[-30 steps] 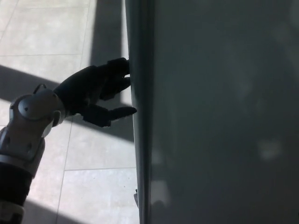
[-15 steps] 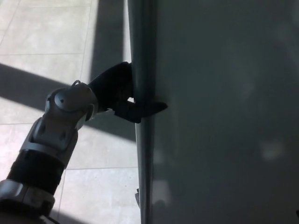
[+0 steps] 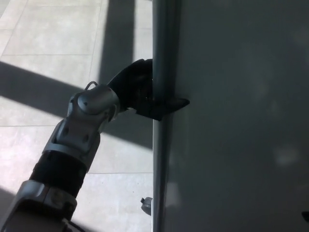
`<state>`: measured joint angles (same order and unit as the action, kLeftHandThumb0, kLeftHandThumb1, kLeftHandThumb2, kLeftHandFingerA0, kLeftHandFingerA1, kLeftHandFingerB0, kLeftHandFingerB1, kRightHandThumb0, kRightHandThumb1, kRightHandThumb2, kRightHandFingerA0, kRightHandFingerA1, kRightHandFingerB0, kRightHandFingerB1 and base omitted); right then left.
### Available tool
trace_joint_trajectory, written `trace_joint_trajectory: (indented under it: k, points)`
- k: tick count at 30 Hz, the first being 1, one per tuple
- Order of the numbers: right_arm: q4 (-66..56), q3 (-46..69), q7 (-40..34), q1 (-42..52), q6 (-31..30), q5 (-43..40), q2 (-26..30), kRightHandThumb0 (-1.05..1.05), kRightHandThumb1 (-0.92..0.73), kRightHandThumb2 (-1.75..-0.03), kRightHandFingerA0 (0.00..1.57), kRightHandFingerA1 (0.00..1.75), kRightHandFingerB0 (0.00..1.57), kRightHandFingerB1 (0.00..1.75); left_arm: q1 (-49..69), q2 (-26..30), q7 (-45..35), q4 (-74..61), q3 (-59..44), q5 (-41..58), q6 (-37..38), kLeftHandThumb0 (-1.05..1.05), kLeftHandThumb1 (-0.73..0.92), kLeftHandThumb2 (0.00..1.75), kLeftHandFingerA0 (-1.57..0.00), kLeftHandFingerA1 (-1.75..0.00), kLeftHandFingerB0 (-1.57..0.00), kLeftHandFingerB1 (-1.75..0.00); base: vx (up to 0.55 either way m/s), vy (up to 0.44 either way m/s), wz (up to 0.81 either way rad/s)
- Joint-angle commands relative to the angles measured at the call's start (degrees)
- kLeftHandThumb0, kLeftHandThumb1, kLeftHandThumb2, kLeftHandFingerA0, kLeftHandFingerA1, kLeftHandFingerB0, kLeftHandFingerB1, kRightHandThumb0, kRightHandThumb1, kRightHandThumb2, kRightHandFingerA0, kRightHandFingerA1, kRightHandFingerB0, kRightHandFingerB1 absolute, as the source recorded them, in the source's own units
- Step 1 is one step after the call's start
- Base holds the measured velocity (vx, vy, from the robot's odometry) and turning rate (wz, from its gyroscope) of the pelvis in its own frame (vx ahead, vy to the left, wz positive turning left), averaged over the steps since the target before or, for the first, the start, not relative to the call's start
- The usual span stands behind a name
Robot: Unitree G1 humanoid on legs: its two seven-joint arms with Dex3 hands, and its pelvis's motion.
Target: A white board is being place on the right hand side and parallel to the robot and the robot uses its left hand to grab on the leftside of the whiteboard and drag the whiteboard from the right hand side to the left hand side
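Head view: robot's left hand (image 3: 140, 92) is gripping the whiteboard's (image 3: 241, 121) left edge, thumb lying across its front face, fingers wrapping behind, above a tiled floor (image 3: 48, 53)

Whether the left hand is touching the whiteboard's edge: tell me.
Touching. The head view shows the left hand clamped on the whiteboard at its left edge, thumb lying across the front face, fingers behind.

My left robot hand (image 3: 140, 92) was clamped on the left edge of the whiteboard (image 3: 231, 121), thumb lying across its front face and fingers hidden behind the frame, above a sunlit tiled floor (image 3: 48, 38)
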<state>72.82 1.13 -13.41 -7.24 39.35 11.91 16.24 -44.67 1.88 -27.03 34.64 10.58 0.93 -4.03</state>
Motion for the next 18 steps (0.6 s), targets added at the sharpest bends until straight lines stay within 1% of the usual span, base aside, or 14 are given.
trace_joint_trajectory:
  k: [1,2,3,4,5,7,8,9,10,11,12,14,15,18]
  points:
    - [0.4,0.1,-1.1,-0.9,0.2,0.3,1.1,-0.38,-0.62,-1.03,0.61,0.69,0.37,0.58,0.8,-3.7,17.6,0.8,1.8,-9.0,7.2,-0.32,0.63,0.63,-0.94,-1.66,-0.92,-1.41,0.00,0.000,0.00]
    - [0.4,0.3,-1.0,-1.0,0.3,0.1,1.0,-0.43,-0.81,-0.63,0.67,0.55,0.49,0.48,1.0,-3.8,17.9,0.7,1.7,-9.0,7.4,-0.33,0.62,0.62,-0.94,-1.57,-0.96,-1.12,0.00,0.000,0.00]
    - [0.5,0.4,-0.7,-1.1,0.3,-0.1,1.0,-0.43,-0.81,-0.63,0.67,0.55,0.49,0.48,1.1,-3.9,18.1,0.5,1.5,-8.9,7.6,-0.33,0.62,0.62,-0.94,-1.57,-0.96,-1.12,0.00,0.000,0.00]
    - [0.5,0.4,-0.6,-1.0,0.7,-0.1,1.1,-0.44,-0.81,-0.65,0.65,0.55,0.49,0.49,1.6,-3.8,18.3,-0.1,1.2,-8.8,7.5,-0.33,0.63,0.62,-0.89,-1.43,-0.97,-0.82,0.00,0.000,0.00]
    - [0.5,0.3,-0.8,-1.0,0.9,0.0,1.1,-0.43,-0.81,-0.63,0.66,0.55,0.52,0.49,1.9,-3.6,18.2,-0.1,1.1,-8.7,8.1,-0.33,0.64,0.62,-0.88,-1.44,-0.95,-0.92,0.00,0.000,0.00]
    - [0.4,0.0,-1.2,-0.8,0.9,0.5,1.2,-0.45,-0.82,-0.63,0.65,0.54,0.51,0.49,2.1,-3.4,18.2,0.4,0.9,-8.7,9.4,-0.34,0.63,0.64,-0.86,-1.48,-0.95,-0.94,0.00,0.000,0.00]
    - [0.4,0.0,-1.1,-0.8,0.8,0.5,1.2,-0.39,-0.62,-1.03,0.59,0.69,0.39,0.59,2.3,-3.3,18.0,0.9,0.7,-8.3,10.3,-0.37,0.64,0.59,-0.89,-1.42,-0.95,-0.99,0.00,0.000,0.00]
    - [0.4,0.0,-1.0,-0.8,0.8,0.3,1.1,-0.39,-0.62,-1.03,0.59,0.69,0.39,0.59,2.4,-3.2,17.7,1.4,0.2,-7.9,11.8,-0.37,0.64,0.59,-0.89,-1.42,-0.95,-0.99,0.00,0.000,0.00]
    - [0.3,-0.1,-1.1,-0.8,1.0,0.4,1.1,-0.37,-0.62,-1.03,0.60,0.69,0.39,0.59,2.5,-3.0,17.5,1.6,0.1,-7.9,12.1,-0.37,0.63,0.63,-0.86,-1.49,-0.93,-1.08,0.00,0.000,0.00]
    - [0.4,0.1,-0.9,-0.9,1.2,0.2,1.0,-0.37,-0.61,-1.03,0.60,0.69,0.40,0.60,2.4,-2.9,17.6,1.9,0.1,-8.0,12.6,-0.38,0.62,0.62,-0.87,-1.45,-0.95,-1.01,0.00,0.000,0.00]
    - [0.5,0.0,-1.3,-1.0,1.1,0.4,1.0,-0.44,-0.82,-0.64,0.64,0.55,0.50,0.49,2.5,-2.8,17.6,2.1,0.0,-8.1,12.9,-0.38,0.61,0.60,-0.88,-1.37,-0.95,-0.89,0.00,0.000,0.00]
    - [0.5,-0.1,-1.7,-1.0,0.9,0.6,1.0,-0.44,-0.82,-0.62,0.64,0.55,0.52,0.49,2.6,-2.4,17.8,2.1,0.0,-8.4,12.5,-0.38,0.61,0.60,-0.87,-1.35,-0.96,-0.90,0.00,0.000,0.00]
    - [0.5,-0.1,-1.6,-1.1,1.0,0.5,1.0,-0.45,-0.81,-0.62,0.65,0.56,0.52,0.50,2.7,-2.4,17.7,1.9,-0.1,-8.3,12.6,-0.37,0.62,0.58,-0.87,-1.29,-0.96,-0.79,0.00,0.000,0.00]
    - [0.6,-0.1,-1.5,-1.0,1.0,0.6,1.0,-0.47,-0.82,-0.64,0.65,0.56,0.51,0.50,3.2,-2.1,18.0,1.1,-0.1,-8.8,12.1,-0.34,0.61,0.59,-0.88,-1.33,-0.95,-0.77,0.00,0.000,0.00]
